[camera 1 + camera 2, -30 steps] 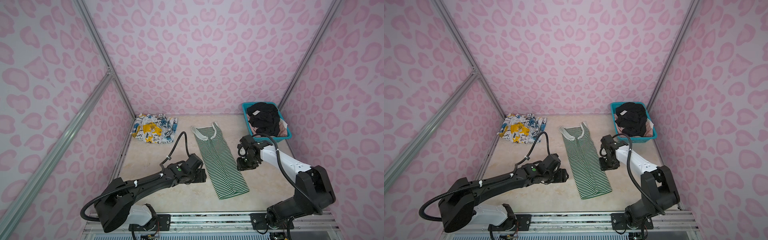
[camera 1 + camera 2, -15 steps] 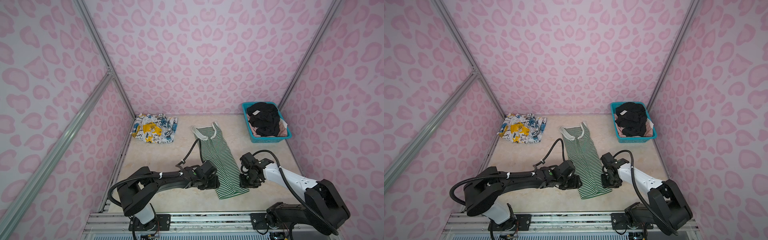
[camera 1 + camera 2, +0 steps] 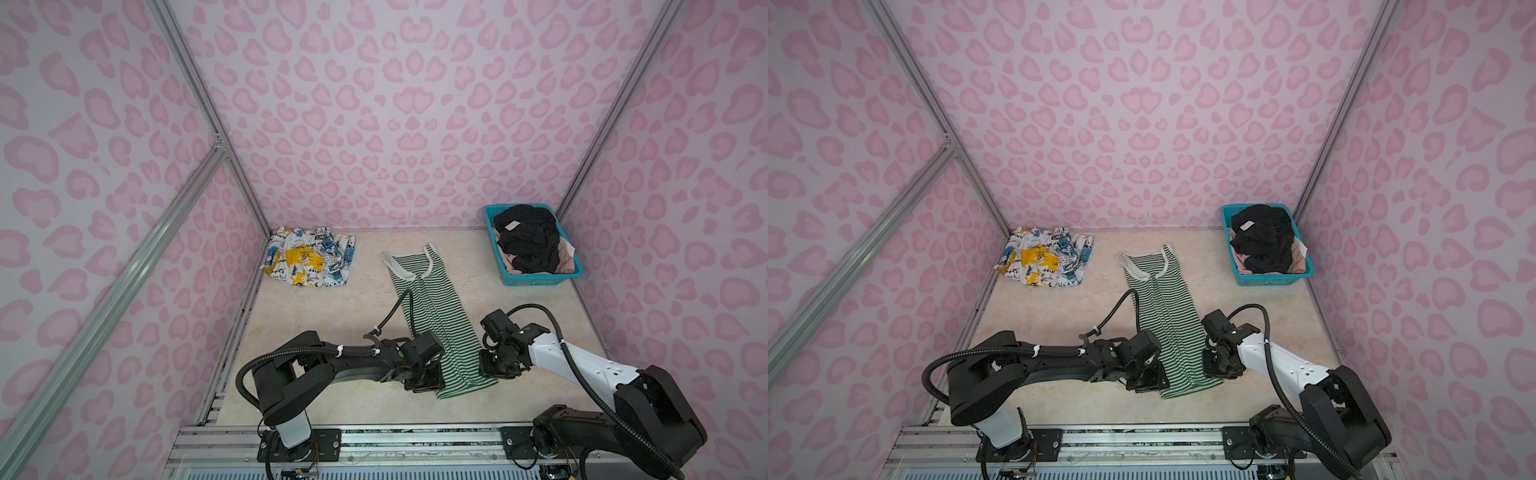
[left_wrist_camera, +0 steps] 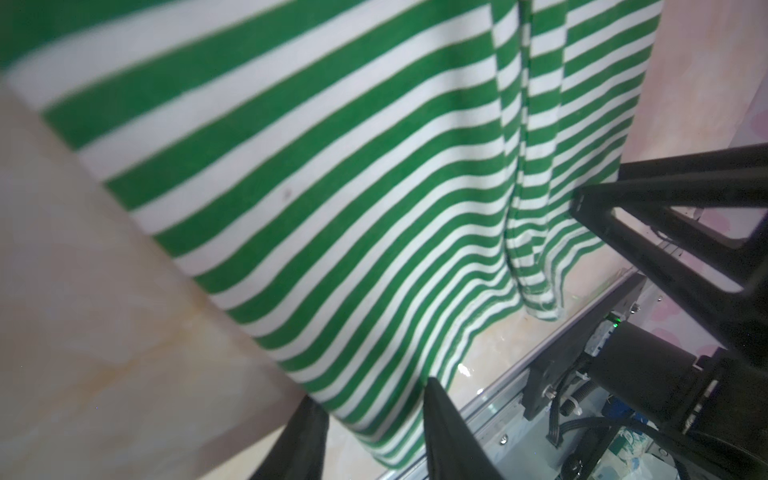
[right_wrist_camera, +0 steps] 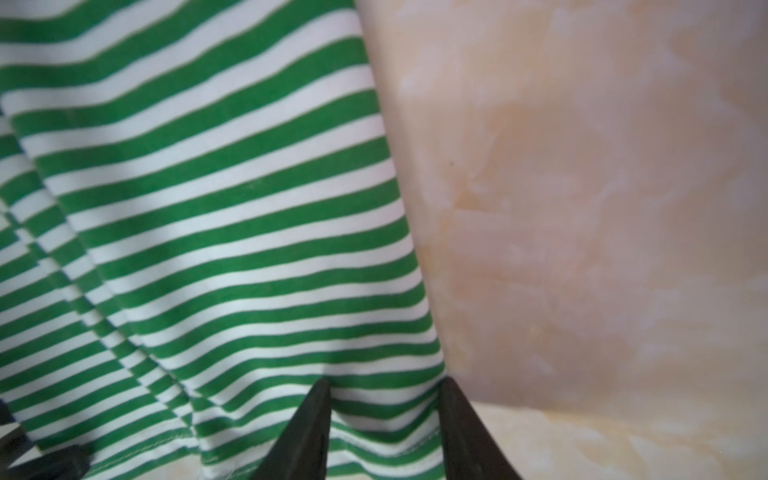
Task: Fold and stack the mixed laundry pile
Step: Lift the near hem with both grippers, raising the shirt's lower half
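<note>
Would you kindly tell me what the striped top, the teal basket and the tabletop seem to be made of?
Striped top: soft matte knit, likely cotton jersey; it drapes in folds and has a stitched hem. Teal basket: probably moulded plastic, evenly coloured, with rigid mesh walls. Tabletop: smooth beige marble-look surface; stone or laminate, unclear.

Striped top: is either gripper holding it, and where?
Cannot tell: the left gripper and right gripper each straddle a bottom hem corner of the green-and-white striped top, but no pinch shows.
</note>
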Available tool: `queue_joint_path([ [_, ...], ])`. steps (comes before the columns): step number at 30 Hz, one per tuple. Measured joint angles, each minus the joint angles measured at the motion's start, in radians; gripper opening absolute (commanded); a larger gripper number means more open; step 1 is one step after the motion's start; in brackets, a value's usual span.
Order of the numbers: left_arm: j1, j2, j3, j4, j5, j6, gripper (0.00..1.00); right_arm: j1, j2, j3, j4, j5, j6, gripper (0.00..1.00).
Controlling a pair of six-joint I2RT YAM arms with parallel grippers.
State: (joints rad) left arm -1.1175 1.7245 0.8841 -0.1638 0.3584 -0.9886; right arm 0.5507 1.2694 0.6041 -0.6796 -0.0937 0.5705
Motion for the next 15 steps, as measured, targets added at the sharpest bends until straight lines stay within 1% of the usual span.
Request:
queue_joint_path([
  [1, 0.000, 0.002, 0.002, -0.010, -0.005, -0.003, 0.20, 0.002, -0.002, -0.002, 0.001, 0.000, 0.002, 0.43],
  [2, 0.000, 0.002, 0.002, -0.026, -0.014, -0.003, 0.18, 0.005, -0.005, -0.003, 0.001, 0.000, 0.002, 0.43],
  [9, 0.009, -0.023, -0.009, -0.085, -0.042, -0.011, 0.14, 0.023, -0.027, -0.001, -0.011, 0.000, 0.012, 0.43],
  [13, 0.016, -0.024, -0.009, -0.108, -0.046, 0.001, 0.04, 0.041, -0.035, 0.014, -0.033, -0.001, 0.012, 0.45],
  [15, 0.020, -0.026, -0.009, -0.120, -0.046, 0.016, 0.03, 0.051, -0.044, 0.025, -0.045, -0.001, 0.012, 0.46],
])
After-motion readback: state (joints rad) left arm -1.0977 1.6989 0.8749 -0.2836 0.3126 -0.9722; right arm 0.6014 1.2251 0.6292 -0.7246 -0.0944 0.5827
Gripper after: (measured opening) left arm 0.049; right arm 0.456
